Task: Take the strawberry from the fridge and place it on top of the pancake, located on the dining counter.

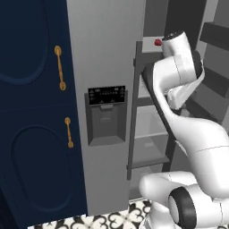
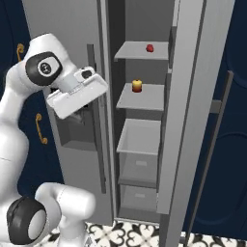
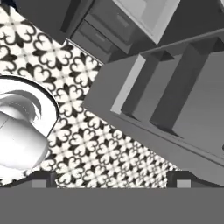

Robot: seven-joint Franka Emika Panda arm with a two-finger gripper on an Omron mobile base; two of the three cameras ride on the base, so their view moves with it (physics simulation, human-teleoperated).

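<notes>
The claw (image 3: 112, 177) is wide open and empty, ready to grab the strawberry (image 2: 150, 48) on the fridge (image 2: 193, 96) top shelf at one o'clock.

At the top of the right base frame we see the fridge's (image 2: 193, 96) upper shelf (image 2: 137, 52) bearing the strawberry (image 2: 150, 48); the lower shelf (image 2: 140, 99) carries a yellow-and-red item (image 2: 137, 86).

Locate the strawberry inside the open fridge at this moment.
In the right base view the strawberry sits on the top shelf of the fridge, toward its right, one shelf above a yellow and red item.
</notes>
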